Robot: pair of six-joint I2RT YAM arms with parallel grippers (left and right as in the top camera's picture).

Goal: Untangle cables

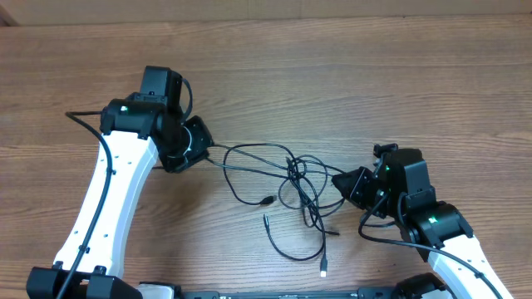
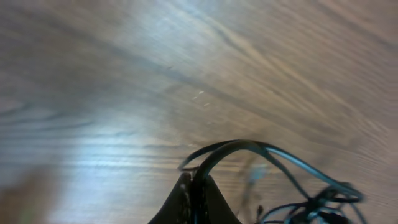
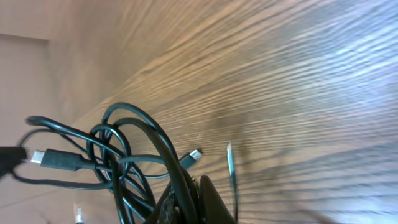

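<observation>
The cables (image 1: 293,184) are thin black cords looped and crossed in a loose tangle at the table's middle, with plugs lying near its lower edge. My left gripper (image 1: 208,148) is shut on a cable loop at the tangle's left. In the left wrist view its fingers (image 2: 194,185) pinch a black cord (image 2: 249,148) that arcs right toward the knot. My right gripper (image 1: 338,181) is shut on cables at the tangle's right. In the right wrist view its fingers (image 3: 189,186) clamp thick loops of cord (image 3: 127,140), with a silver-tipped plug (image 3: 194,154) beyond.
A silver-tipped plug (image 1: 323,266) lies near the table's front edge, and a dark plug (image 1: 267,200) lies left of the knot. The wooden table (image 1: 349,75) stretches far behind the tangle. A black arm cable (image 1: 83,126) runs by the left arm.
</observation>
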